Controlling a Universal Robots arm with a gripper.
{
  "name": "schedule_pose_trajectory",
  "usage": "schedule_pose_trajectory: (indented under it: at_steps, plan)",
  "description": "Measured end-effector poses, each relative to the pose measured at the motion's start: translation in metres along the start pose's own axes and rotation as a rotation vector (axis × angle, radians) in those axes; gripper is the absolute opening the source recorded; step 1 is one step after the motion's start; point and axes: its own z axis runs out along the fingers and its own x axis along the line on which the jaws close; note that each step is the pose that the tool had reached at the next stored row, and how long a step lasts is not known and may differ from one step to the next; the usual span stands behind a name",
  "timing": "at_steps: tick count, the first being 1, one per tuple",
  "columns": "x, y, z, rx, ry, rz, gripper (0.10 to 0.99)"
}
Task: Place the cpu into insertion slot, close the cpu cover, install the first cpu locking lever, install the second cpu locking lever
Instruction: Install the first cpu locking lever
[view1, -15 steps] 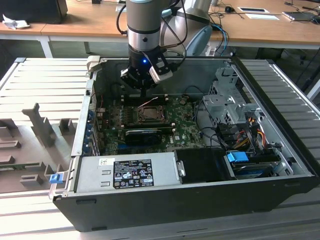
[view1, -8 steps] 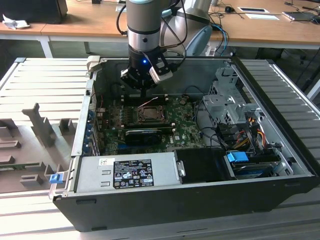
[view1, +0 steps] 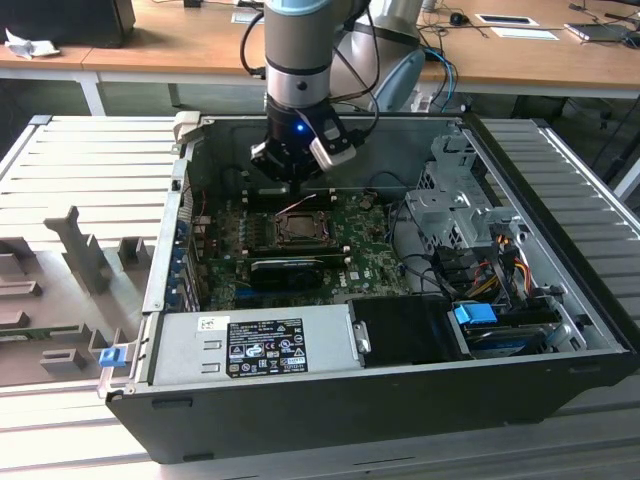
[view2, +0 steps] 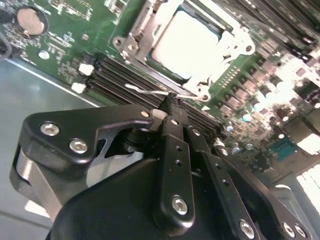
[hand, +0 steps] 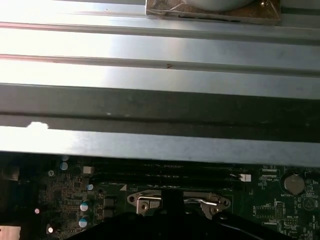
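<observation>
The cpu (view2: 187, 45), a pale silver square, lies in the insertion slot (view1: 300, 228) on the green board. The cpu cover (view2: 141, 31), a silver frame, lies flat around its face. A thin wire locking lever (view2: 145, 91) stands out from the socket's edge, beside the memory slots. In the second wrist view my gripper (view2: 172, 102) has its black fingers together, with the tips right at this lever. In the exterior view the gripper (view1: 292, 178) hangs just behind the socket, inside the open case. The first wrist view shows the socket's metal edge (hand: 177, 202) and the lever (hand: 212, 202).
Black memory slots (view2: 115, 82) run next to the socket. A long black card (view1: 285, 270) sits in front of it in the exterior view. A power supply (view1: 250, 345) lies at the front, a drive cage (view1: 455, 200) on the exterior view's right, and the case wall (hand: 160, 105) is close behind.
</observation>
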Motion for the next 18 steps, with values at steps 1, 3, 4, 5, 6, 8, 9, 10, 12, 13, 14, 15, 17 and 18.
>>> schedule_pose_trajectory:
  at_steps: [1, 3, 4, 5, 6, 8, 9, 10, 12, 13, 14, 15, 17, 18]
  plan:
    - [-0.0015, 0.0003, 0.0004, 0.000, 0.0002, -0.002, 0.106]
    - [-0.0027, 0.0006, 0.0019, -0.001, 0.0037, -0.039, 0.106]
    - [-0.0036, 0.0006, 0.0024, -0.001, 0.0048, -0.050, 0.106]
    - [-0.0045, 0.0010, 0.0027, -0.001, 0.0051, -0.053, 0.106]
    - [-0.0055, 0.0014, 0.0031, -0.001, 0.0051, -0.054, 0.106]
    - [-0.0069, 0.0016, 0.0037, -0.006, 0.0048, -0.054, 0.106]
    - [-0.0075, 0.0017, 0.0040, -0.007, 0.0047, -0.054, 0.106]
    - [-0.0080, 0.0018, 0.0045, -0.008, 0.0045, -0.054, 0.106]
    - [-0.0085, 0.0019, 0.0054, -0.010, 0.0044, -0.053, 0.106]
    - [-0.0088, 0.0019, 0.0060, -0.011, 0.0043, -0.054, 0.106]
    - [-0.0094, 0.0020, 0.0068, -0.011, 0.0045, -0.054, 0.106]
    - [-0.0098, 0.0021, 0.0073, -0.011, 0.0044, -0.054, 0.106]
    - [-0.0107, 0.0024, 0.0087, -0.011, 0.0042, -0.053, 0.106]
    - [-0.0109, 0.0025, 0.0093, -0.012, 0.0043, -0.053, 0.106]
